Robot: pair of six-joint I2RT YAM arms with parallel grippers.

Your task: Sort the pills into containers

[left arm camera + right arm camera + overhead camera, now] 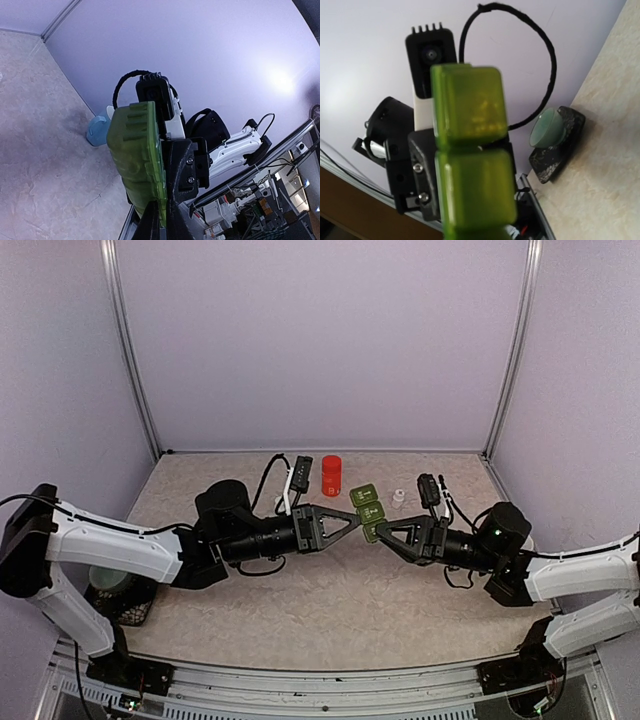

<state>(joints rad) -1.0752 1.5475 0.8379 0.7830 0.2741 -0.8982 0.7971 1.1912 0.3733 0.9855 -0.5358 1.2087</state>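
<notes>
The dark green strip of three containers [368, 509] is held up over the middle of the table, lids shut. My left gripper [357, 520] is shut on its thin edge; in the left wrist view the strip [135, 150] stands edge-on between my two dark fingers [162, 222]. My right gripper [380, 531] meets the strip's near end from the right, fingers drawn to a point on it. In the right wrist view the strip [470, 150] fills the middle and hides my own fingers. Some yellow pills show faintly through its end compartment.
A red bottle [331, 475] and a small white cap [398, 496] stand at the back. A pale green bowl on a dark coaster [108, 580] sits at the near left. A pale blue mug [97, 131] stands by the right wall.
</notes>
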